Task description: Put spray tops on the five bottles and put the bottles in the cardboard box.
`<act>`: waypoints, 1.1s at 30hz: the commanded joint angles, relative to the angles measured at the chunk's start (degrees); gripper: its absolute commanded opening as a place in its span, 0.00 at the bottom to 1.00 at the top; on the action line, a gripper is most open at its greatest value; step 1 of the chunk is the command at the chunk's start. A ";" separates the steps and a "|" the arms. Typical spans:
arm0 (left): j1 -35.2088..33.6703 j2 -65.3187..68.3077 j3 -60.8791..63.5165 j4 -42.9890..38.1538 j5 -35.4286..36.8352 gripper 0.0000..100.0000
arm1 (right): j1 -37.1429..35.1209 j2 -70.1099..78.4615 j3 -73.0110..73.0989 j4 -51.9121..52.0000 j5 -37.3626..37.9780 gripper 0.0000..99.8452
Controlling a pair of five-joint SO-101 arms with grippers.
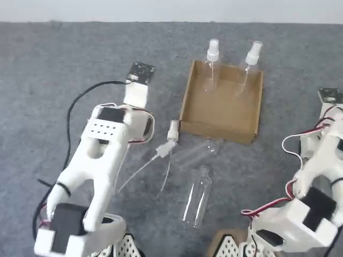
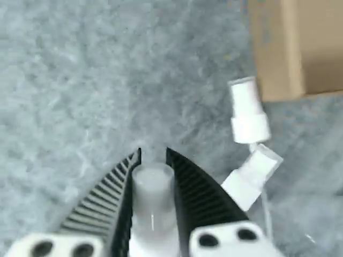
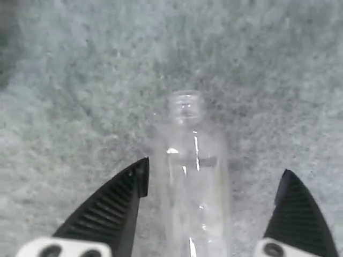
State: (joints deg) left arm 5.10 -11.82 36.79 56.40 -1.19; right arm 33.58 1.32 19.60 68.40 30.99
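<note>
The left gripper (image 2: 153, 155) is clamped on a white spray top (image 2: 153, 184) over the grey surface (image 2: 64, 80). Two loose spray tops (image 2: 247, 115) lie just beyond it, near a corner of the cardboard box (image 2: 297, 48). The right gripper (image 3: 214, 170) stands wide, its jaws either side of an uncapped clear bottle (image 3: 188, 139) without touching it, toward the surface's right edge. The box sits toward the far edge with two capped bottles (image 1: 213, 67) upright inside, and two bare bottles (image 1: 197, 195) lie mid-surface. I'd say the third bottle is being capped. The right gripper needs to close on that bottle and steady it, then the left must line the top up with the open neck.
</note>
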 commanded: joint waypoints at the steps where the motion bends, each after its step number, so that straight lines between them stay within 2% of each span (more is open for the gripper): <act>1: -3.16 -3.87 0.40 -1.58 -0.62 0.01 | -1.10 -0.48 -3.60 0.66 2.99 0.32; 8: -3.16 -3.87 0.57 -1.58 -0.62 0.01 | -1.71 0.66 -2.73 0.31 5.54 0.32; 13: -3.52 -3.87 0.57 -1.58 -0.62 0.01 | -1.71 6.55 -2.73 -4.62 5.36 0.32; 22: -3.52 -3.87 0.57 -1.58 -0.62 0.02 | -1.36 7.16 -5.45 -4.79 5.10 0.09; 27: -3.60 -4.48 0.13 -1.41 -0.35 0.01 | -2.24 0.75 -8.53 0.13 4.66 0.04; 33: -3.60 -14.42 0.57 -0.26 -0.09 0.02 | -9.89 -15.60 -9.67 5.85 -3.78 0.03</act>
State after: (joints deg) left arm 1.76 -17.19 37.85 56.04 -1.71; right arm 28.04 -3.25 13.89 71.12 30.73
